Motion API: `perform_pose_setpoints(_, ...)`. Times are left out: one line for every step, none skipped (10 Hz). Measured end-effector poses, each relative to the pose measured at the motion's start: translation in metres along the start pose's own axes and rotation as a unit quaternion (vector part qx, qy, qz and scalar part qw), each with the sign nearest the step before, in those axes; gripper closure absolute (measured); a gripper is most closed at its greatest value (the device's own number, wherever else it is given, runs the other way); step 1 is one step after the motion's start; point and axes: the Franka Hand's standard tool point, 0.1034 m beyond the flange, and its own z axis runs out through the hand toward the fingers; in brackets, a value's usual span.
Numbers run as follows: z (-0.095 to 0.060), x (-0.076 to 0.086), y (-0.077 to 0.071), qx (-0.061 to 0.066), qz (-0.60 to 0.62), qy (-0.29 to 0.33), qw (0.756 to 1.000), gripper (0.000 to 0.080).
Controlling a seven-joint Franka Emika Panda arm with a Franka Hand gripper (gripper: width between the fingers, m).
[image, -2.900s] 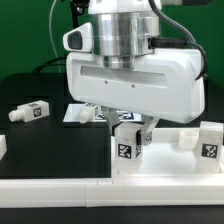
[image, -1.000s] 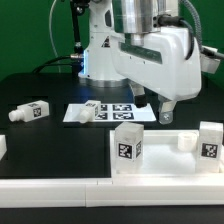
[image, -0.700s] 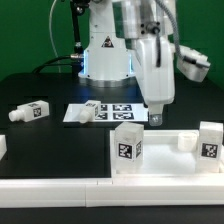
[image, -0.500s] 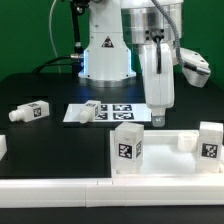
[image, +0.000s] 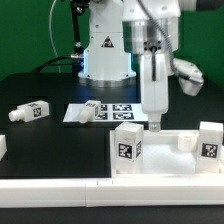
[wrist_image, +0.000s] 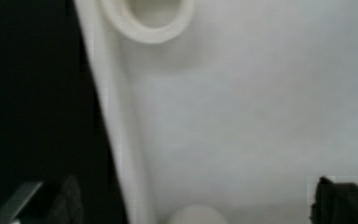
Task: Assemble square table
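Gripper (image: 156, 122) points straight down over the back edge of the tabletop (image: 165, 160), approx. btwn two upright legs. Can't tell if it touches. In the wrist view its fingers (wrist_image: 30, 200) sit at opposite edges of the frame, so it's spread wide w/ nothing held. Under it is white slab w/ a round socket (wrist_image: 155, 20). Tabletop lies at front, toward the exterior view's right. Left leg (image: 127, 148) and right leg (image: 211, 142) stand on it. Loose leg (image: 28, 111) lies well apart on the black table (image: 50, 150). Marker board (image: 100, 110) is behind.
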Motion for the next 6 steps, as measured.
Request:
perform_pose_setpoints(0.008, 0.002, 0.006, 0.010, 0.007, 0.002, 1.000, 0.0151)
perform_pose_setpoints(0.018, -0.001, 0.013, 0.001, 0.004, 0.004, 1.000, 0.0151)
perform_pose_setpoints(0.023, -0.002, 0.013, -0.002, 0.005, 0.004, 1.000, 0.0151)
perform_pose_setpoints(0.028, -0.008, 0.014, -0.011, 0.005, 0.002, 1.000, 0.0151)
perform_pose_setpoints(0.031, -0.017, 0.018, -0.033, 0.003, -0.005, 0.999, 0.0151)
perform_pose_setpoints(0.029, -0.023, 0.015, -0.048, 0.000, -0.011, 0.999, 0.0167)
